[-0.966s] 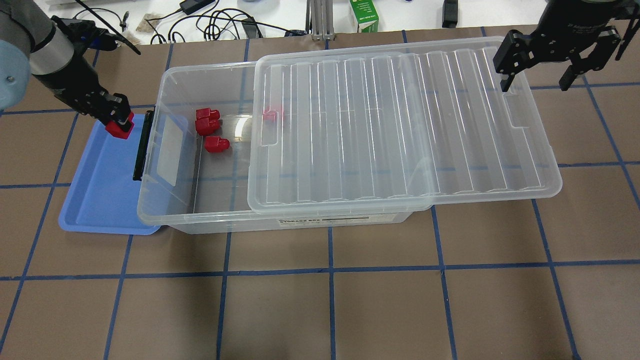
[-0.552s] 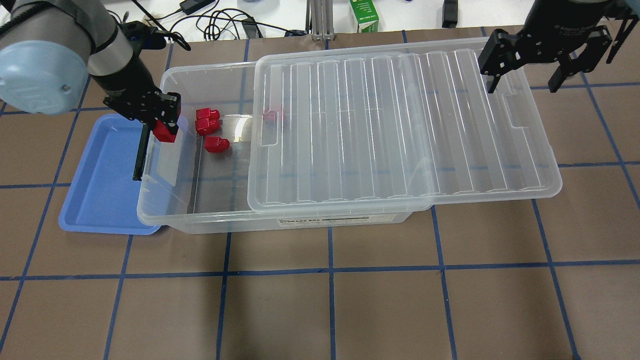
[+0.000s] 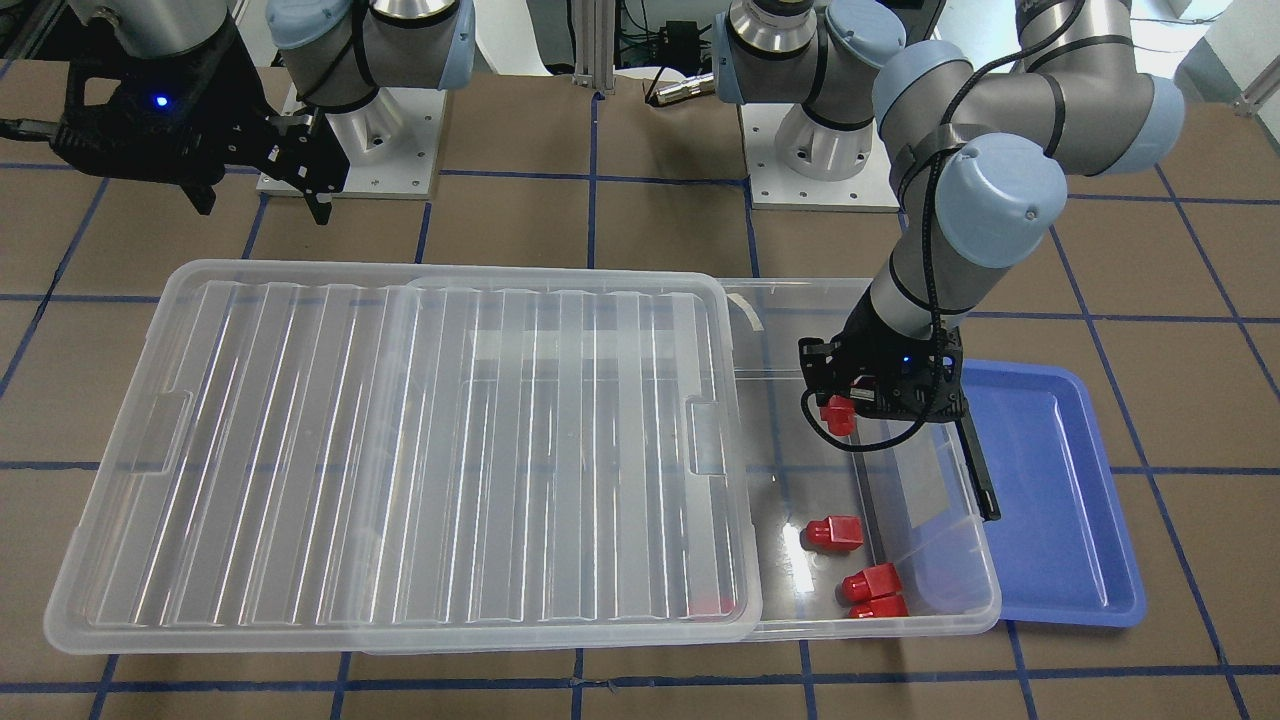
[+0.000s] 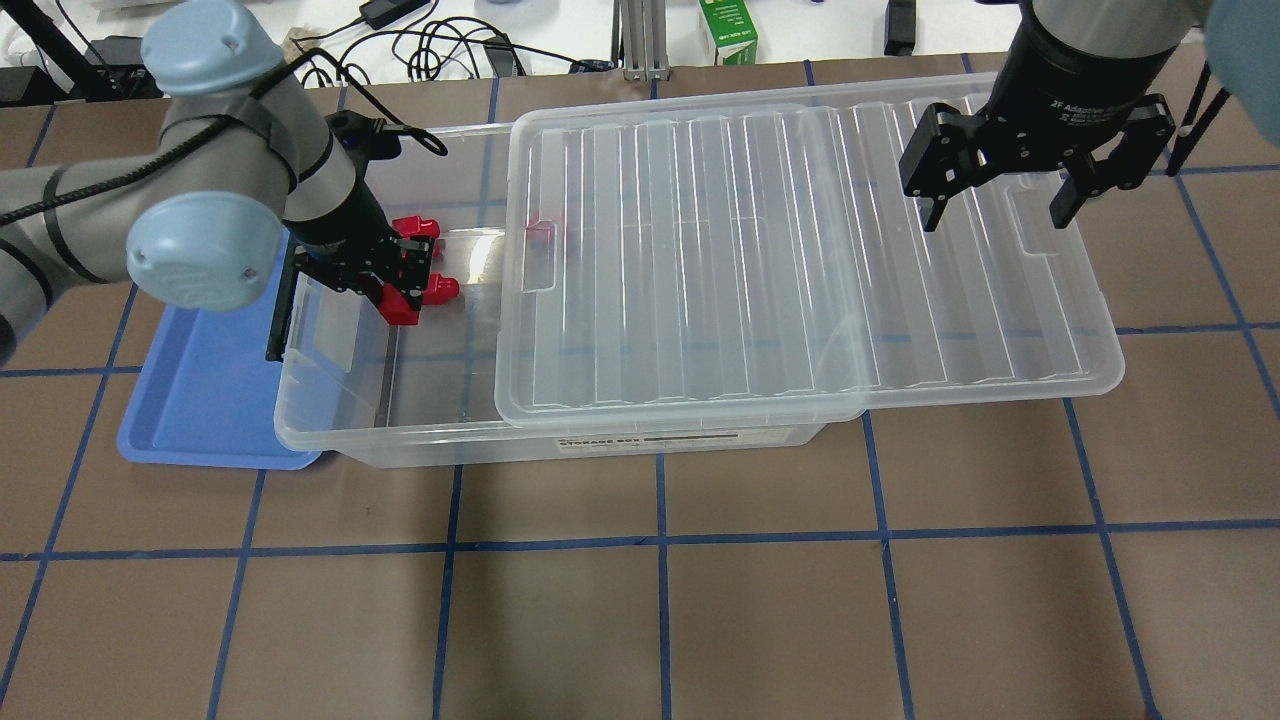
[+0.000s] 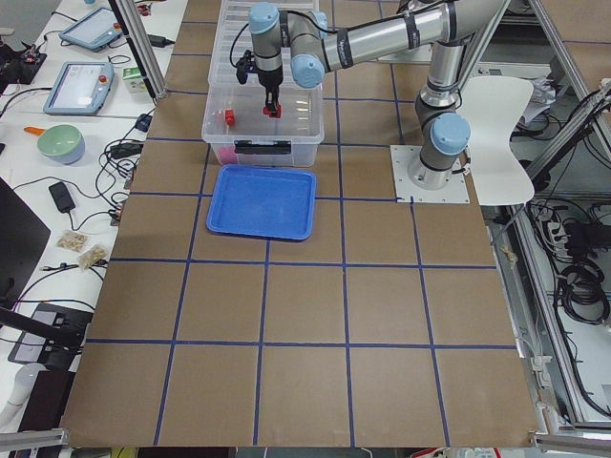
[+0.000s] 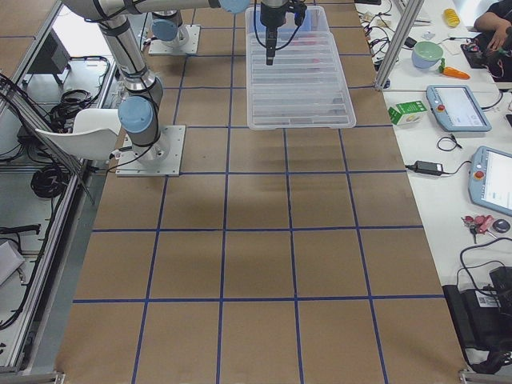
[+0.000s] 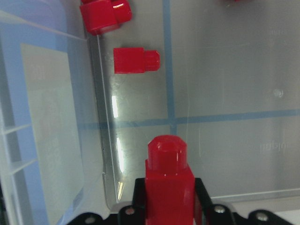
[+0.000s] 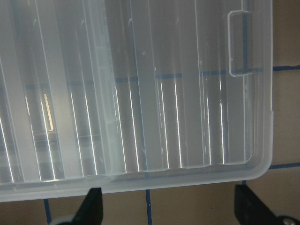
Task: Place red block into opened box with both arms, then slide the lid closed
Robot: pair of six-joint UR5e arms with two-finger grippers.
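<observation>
Your left gripper (image 4: 402, 298) is clamped on the red block (image 7: 168, 180). Both fingers press the cube end from either side, and the narrower stub points away from the wrist. The block is held in the air over the uncovered end of the box (image 4: 330, 438), inside the rim and just in from the short wall that carries the black bar (image 4: 283, 310).

Below and beyond it, three loose red blocks (image 3: 833, 533) lie on the box floor. Two sit together close to the long wall farthest from the robot, and the third is a little nearer the middle of the box. A fourth red piece (image 3: 712, 605) shows dimly through the plastic by that same long wall.

The lid (image 4: 800, 250) rests on top of the box, covering most of it. It is slid toward the end opposite the black bar and overhangs that end.

Your right gripper (image 4: 997, 205) has its fingers spread wide with nothing between them. It hangs above the lid's overhanging end, close to the notch (image 4: 1030, 220) there.

Outside the box, the blue tray (image 4: 200, 400) lies on the table right at the black-bar end.
</observation>
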